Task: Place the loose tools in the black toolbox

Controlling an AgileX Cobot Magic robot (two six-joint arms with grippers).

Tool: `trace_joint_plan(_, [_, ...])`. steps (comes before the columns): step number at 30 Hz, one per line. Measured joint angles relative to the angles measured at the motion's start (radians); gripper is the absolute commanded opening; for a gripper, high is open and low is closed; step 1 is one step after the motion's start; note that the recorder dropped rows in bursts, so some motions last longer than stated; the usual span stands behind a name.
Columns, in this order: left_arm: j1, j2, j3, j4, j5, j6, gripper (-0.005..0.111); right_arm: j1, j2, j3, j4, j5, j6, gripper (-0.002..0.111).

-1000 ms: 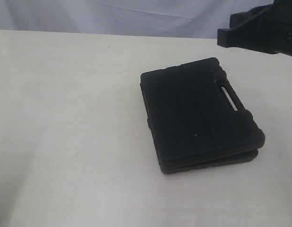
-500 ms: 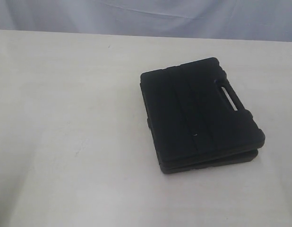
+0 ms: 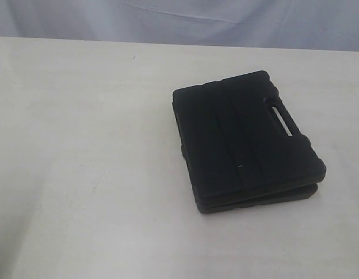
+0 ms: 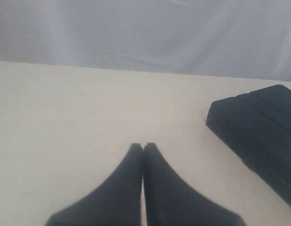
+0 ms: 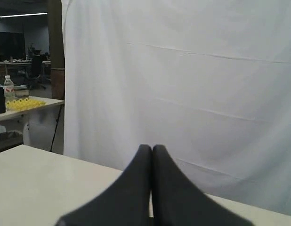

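Toolbox [image 3: 246,139] whole in exterior view only; left claw [image 4: 143,147], right claw [image 5: 151,148] wrist-side

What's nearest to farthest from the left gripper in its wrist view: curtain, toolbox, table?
1. Table, just beneath the left gripper.
2. Black toolbox, on the table, off to one side.
3. White curtain, behind the table's far edge.

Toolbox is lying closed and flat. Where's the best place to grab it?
Probably the handle bar beside the oval hand slot of the black toolbox, coming from the exterior view's right. The slot lets one finger pass through; elsewhere the lid is broad and flat.
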Motion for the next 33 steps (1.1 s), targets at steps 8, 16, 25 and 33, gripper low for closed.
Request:
trace_joint_plan(8, [0.000, 0.000, 0.000, 0.000, 0.000, 0.000, 0.000, 0.000, 0.000, 0.000, 0.000, 0.008, -0.002, -0.001])
trace_joint_plan(16, [0.000, 0.000, 0.000, 0.000, 0.000, 0.000, 0.000, -0.003, -0.024, 0.000, 0.000, 0.015, -0.002, -0.001])
trace_joint_plan(25, [0.000, 0.000, 0.000, 0.000, 0.000, 0.000, 0.000, -0.159, -0.173, 0.000, 0.000, 0.021, -0.002, -0.001])
trace_joint_plan(33, [0.000, 0.000, 0.000, 0.000, 0.000, 0.000, 0.000, -0.295, -0.213, 0.000, 0.000, 0.021, -0.002, -0.001])
